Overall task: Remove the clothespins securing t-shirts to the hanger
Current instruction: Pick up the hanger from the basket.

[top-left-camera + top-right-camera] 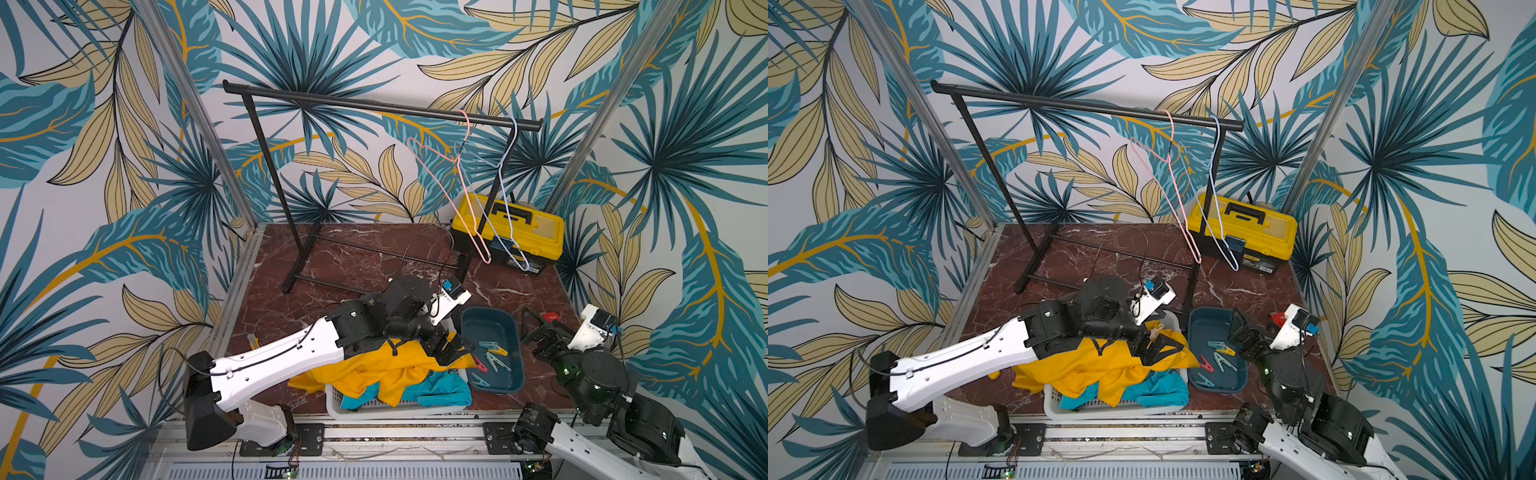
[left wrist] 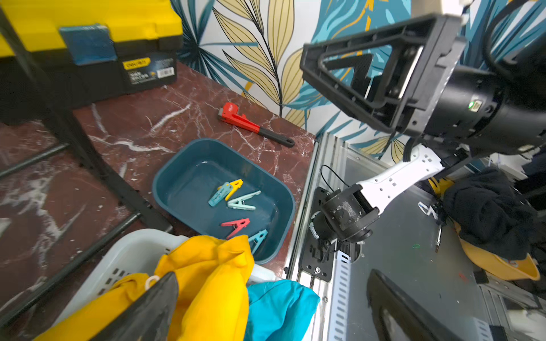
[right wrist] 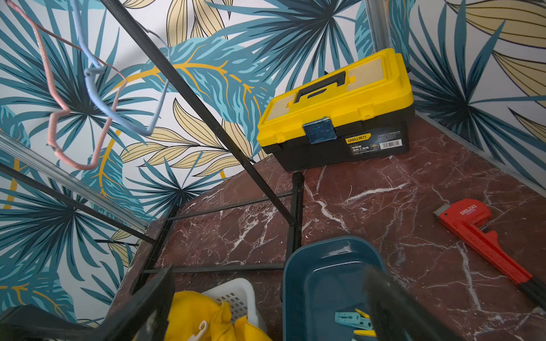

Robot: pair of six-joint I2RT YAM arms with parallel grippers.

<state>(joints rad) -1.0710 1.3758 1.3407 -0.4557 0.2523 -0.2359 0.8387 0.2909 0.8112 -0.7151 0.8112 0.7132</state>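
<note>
Both grippers stood released and held nothing. The left gripper [image 1: 455, 349] hung over the yellow shirt [image 1: 374, 374], and the right gripper [image 1: 536, 328] hung by the right side of the tray [image 2: 192, 177].

Five pins [image 2: 236, 200] lay loose in the tray, near the bench's near-right corner. The yellow shirt and a turquoise shirt [image 1: 440, 390] were heaped in the basket [image 2: 130, 251] at the near edge, just beside the tray. The pink hanger [image 1: 457, 195] and blue hanger [image 1: 505, 199] hung bare on the rack [image 1: 374, 106]. A tan piece by the left fingers may have been a sixth pin; I could not tell.

The pins looked light, stiff and sprung, best pinched at the tail ends. The shirts looked limp and likely to drag or snag.

The rack's foot bars crossed the bench, and one post stood just behind the tray. The toolbox [image 1: 509, 232] filled the far-right corner and the wrench [image 2: 251, 125] lay by the right edge. Open room lay toward the left.
</note>
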